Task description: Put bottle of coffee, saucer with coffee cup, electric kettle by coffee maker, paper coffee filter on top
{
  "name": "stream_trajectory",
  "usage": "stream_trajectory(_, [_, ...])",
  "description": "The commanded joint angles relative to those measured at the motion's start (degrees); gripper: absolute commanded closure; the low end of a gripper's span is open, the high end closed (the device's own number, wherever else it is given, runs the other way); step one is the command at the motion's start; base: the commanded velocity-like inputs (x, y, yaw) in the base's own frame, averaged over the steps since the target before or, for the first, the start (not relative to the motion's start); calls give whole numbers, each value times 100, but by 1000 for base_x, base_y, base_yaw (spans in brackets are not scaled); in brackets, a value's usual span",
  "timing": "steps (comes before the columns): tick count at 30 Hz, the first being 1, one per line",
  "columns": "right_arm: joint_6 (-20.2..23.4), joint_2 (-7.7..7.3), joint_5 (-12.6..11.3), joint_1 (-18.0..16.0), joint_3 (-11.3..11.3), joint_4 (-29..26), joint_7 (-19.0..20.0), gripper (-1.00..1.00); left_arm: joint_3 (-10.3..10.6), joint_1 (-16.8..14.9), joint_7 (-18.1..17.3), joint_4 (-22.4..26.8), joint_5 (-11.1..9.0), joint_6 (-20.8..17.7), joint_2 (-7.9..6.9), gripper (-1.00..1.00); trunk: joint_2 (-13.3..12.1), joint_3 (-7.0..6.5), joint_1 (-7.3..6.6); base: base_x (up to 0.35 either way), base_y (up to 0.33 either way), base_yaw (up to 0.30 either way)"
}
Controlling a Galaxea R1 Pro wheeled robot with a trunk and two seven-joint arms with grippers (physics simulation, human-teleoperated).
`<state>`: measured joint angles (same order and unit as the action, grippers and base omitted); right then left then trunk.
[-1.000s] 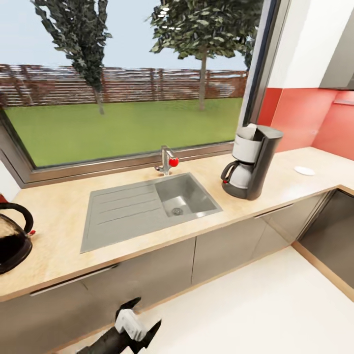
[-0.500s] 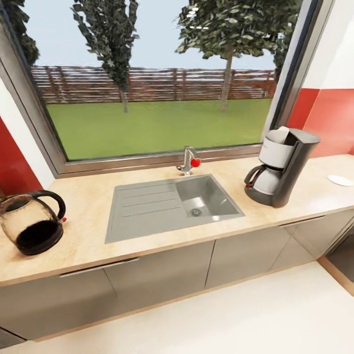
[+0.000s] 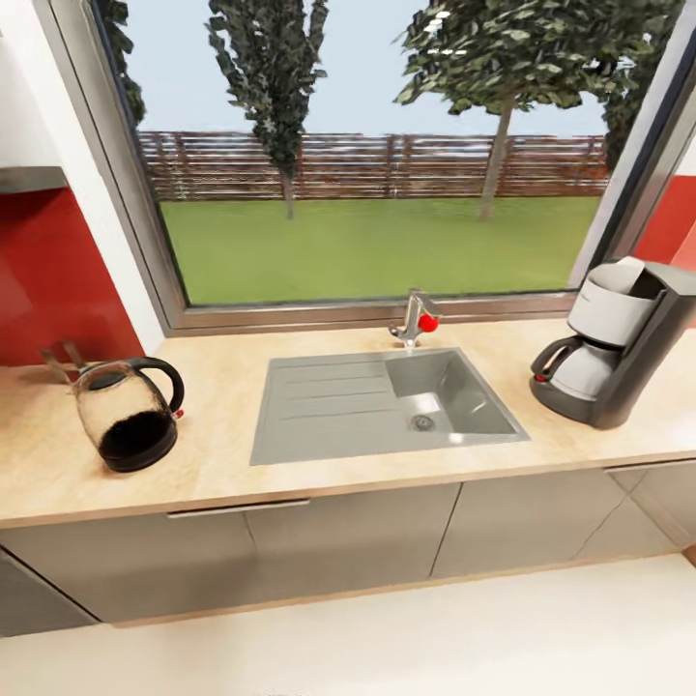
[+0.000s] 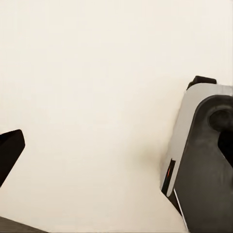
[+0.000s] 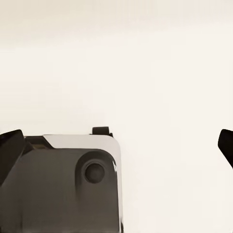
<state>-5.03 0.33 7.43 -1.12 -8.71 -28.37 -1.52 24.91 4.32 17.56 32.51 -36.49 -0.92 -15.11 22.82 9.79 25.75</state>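
The head view looks down on a long wooden bench (image 3: 222, 464) under a wide window (image 3: 387, 164) with grass, trees and a fence outside. The electric kettle (image 3: 128, 414), glass-bodied with a black base and handle, stands upright on the bench toward the left, in front of the red wall panel (image 3: 58, 280) and well apart from the sink. The grey sink (image 3: 382, 401), with its drainboard on the left and basin on the right, sits in the middle of the bench, and a faucet (image 3: 416, 317) with a red knob rises behind it. The coffee maker (image 3: 619, 343) stands upright on the bench at the right, with its carafe in place, well apart from the kettle. Grey cabinet fronts (image 3: 348, 541) run below the bench.

The left wrist view shows the pale floor (image 4: 97, 97) and part of the robot's own grey and black body (image 4: 204, 155). The left claw (image 4: 97, 194) shows 2 dark fingertips set far apart, so it is open. In the right wrist view, the right claw (image 5: 116, 145) has 2 dark fingertips (image 5: 10, 145) set far apart, holding nothing.
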Motion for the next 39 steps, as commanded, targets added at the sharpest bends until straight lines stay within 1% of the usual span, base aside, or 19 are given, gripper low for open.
stream_trajectory(1, [-16, 7, 61, -3, -19, 3, -11, -100, 47, -2, 70, -25, -48, 30, 80, -100, 11, 11, 3, 0, 0, 279])
stream_trajectory(2, [-16, 9, 63, -3, -20, 6, -16, -100, 60, -2, 80, -122, -51, 140, 206, -100, 11, 13, 3, 0, 0, 278])
stream_trajectory(3, [-16, 10, 64, -3, -27, 6, -20, -100, 72, -2, 84, -233, -39, 328, 327, -100, 11, 15, 3, 0, 0, 270])
stream_trajectory(4, [-22, 11, 59, -3, -43, 7, -22, -100, 73, -2, 87, -397, -38, 615, 454, -100, 11, 16, 3, 0, 0, 87])
stream_trajectory(5, [-24, 11, 57, -3, -47, 7, -23, -100, 59, -2, 74, -513, -61, 721, 490, -100, 11, 16, 3, 0, 0, 15])
stream_trajectory(11, [-30, -22, 82, -3, -19, 7, -17, -100, 58, -2, 49, -541, -68, 741, 498, -100, 11, 16, 3, 0, 17, 4])
stream_trajectory(14, [-37, -41, 85, -3, -17, 164, -5, -100, 49, -2, 46, -544, -69, 743, 496, -100, 11, 16, 3, -2, 293, 0])
stream_trajectory(22, [-33, -31, 68, -3, -33, 200, -25, -100, 46, -2, 46, -544, -69, 743, 493, -100, 11, 16, 3, -108, 295, 24])
stream_trajectory(25, [-33, -32, 66, -3, -38, 202, -29, -100, 26, -2, 46, -544, -74, 746, 492, -100, 11, 16, 3, -193, 277, 186])
stream_trajectory(33, [-33, -31, 65, -3, -43, 208, -36, -100, -151, -2, 38, -544, -75, 751, 491, -100, 11, 16, 3, -148, 284, 262])
stream_trajectory(39, [-33, -32, 65, -3, -43, 209, -40, -100, -174, -2, 37, -544, -77, 752, 491, -100, 11, 16, 3, -19, 323, 278])
